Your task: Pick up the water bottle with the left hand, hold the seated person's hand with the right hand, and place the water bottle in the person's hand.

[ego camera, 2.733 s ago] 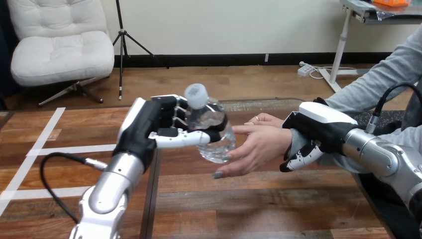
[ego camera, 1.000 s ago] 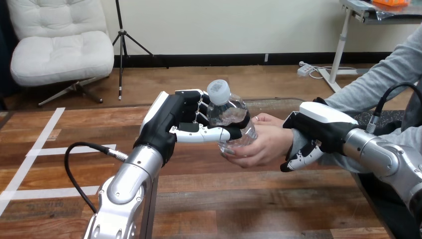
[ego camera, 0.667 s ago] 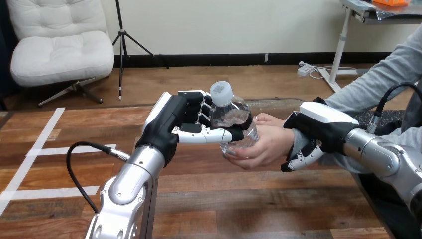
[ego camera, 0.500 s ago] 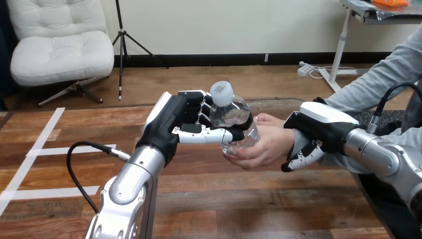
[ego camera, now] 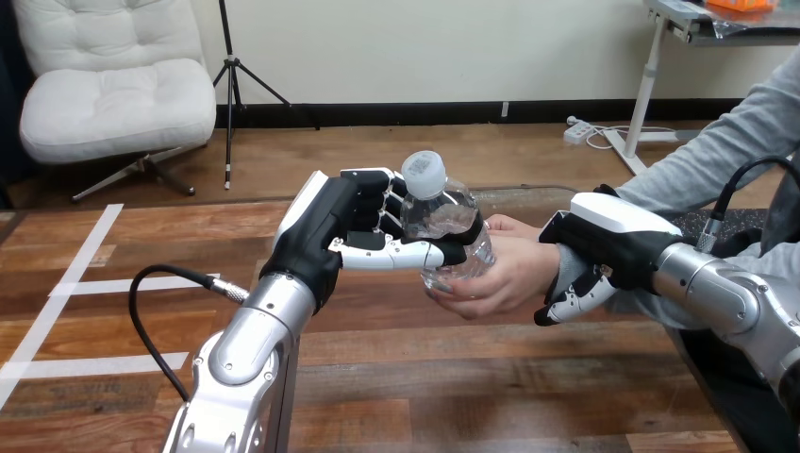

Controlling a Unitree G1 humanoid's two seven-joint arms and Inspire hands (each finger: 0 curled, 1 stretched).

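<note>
clear plastic water bottle w/ white cap (ego camera: 440, 215) now sits in person's hand (ego camera: 514, 276), fingers curled under it. my left robot hand (ego camera: 332, 226) still grips it; right robot hand (ego camera: 613, 241) clasps person's wrist. release next.

Bright, even light falls from above, leaving a pale sheen on the wooden bench (ego camera: 491, 396) at lower middle, soft white highlights along the silver left forearm (ego camera: 247, 344), and small glints on the clear water bottle (ego camera: 443, 215) at center.
</note>
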